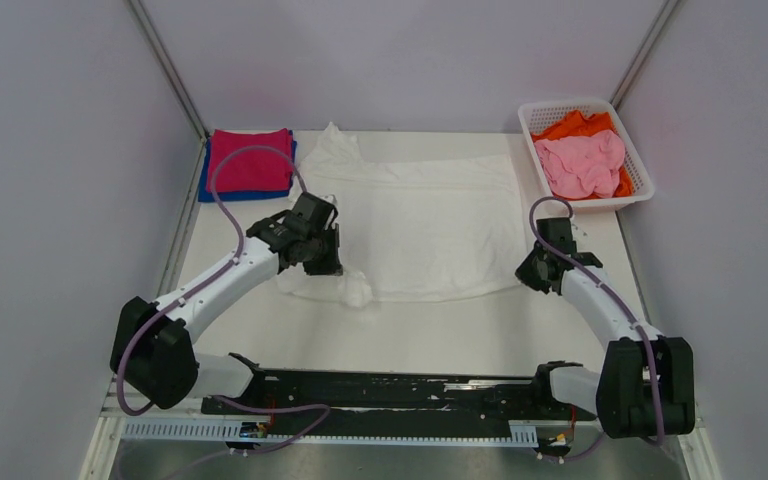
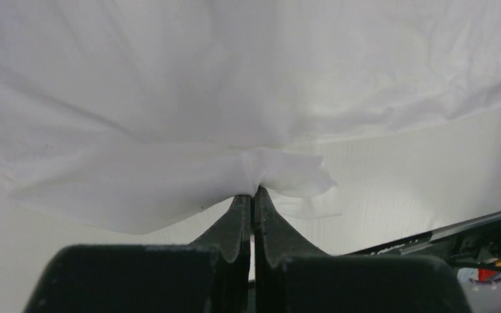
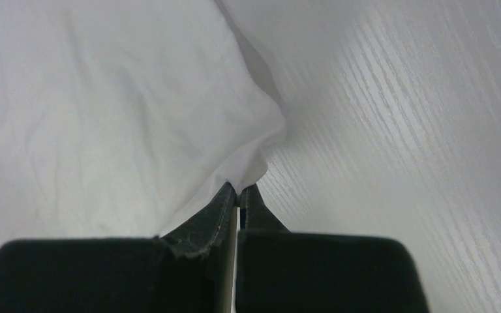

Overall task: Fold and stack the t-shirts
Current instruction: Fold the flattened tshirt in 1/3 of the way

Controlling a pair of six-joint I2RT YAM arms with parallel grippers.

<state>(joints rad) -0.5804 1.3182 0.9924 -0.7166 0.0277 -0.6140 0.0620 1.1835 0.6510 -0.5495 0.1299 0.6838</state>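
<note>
A large white t-shirt [image 1: 430, 215] lies spread across the middle of the table, plain side up. My left gripper [image 1: 328, 262] is shut on its near left edge; the left wrist view shows the cloth [image 2: 169, 130] pinched at the fingertips [image 2: 253, 192]. My right gripper [image 1: 532, 272] is shut on the near right corner; the right wrist view shows the cloth [image 3: 104, 117] pinched at the tips [image 3: 238, 190]. A folded magenta t-shirt [image 1: 251, 158] lies on a folded blue one [image 1: 205, 185] at the back left. Pink [image 1: 582, 162] and orange [image 1: 580, 125] t-shirts lie crumpled in the basket.
A white lattice basket [image 1: 535, 108] stands at the back right corner. Grey walls close in the table on three sides. A black rail [image 1: 380, 390] with the arm bases runs along the near edge. Bare tabletop [image 1: 440, 330] lies between the shirt and the rail.
</note>
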